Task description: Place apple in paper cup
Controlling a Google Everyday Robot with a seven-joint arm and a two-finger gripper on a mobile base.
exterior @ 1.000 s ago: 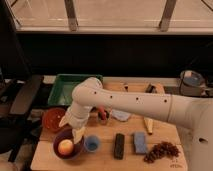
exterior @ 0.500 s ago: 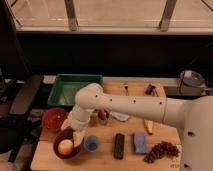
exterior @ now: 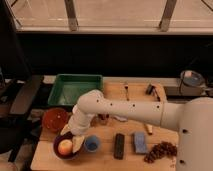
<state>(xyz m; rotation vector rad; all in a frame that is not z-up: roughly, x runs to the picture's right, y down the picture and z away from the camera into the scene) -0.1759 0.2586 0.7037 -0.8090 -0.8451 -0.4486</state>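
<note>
Apple (exterior: 65, 146) in dk bowl (exterior: 57, 154); jaws right beside it, part open.

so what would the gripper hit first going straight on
Probably the apple in the bowl. The gripper is at the bowl, just beside the apple and angled down toward it. Depth is unclear, so it might meet the bowl first.

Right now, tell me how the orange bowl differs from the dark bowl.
The orange bowl looks empty; the dark bowl holds the apple. The orange bowl sits farther back, by the green tray; the dark bowl sits nearest the camera. The pincer hangs over the dark bowl's rim, away from the orange bowl. Both are round and open-topped.
</note>
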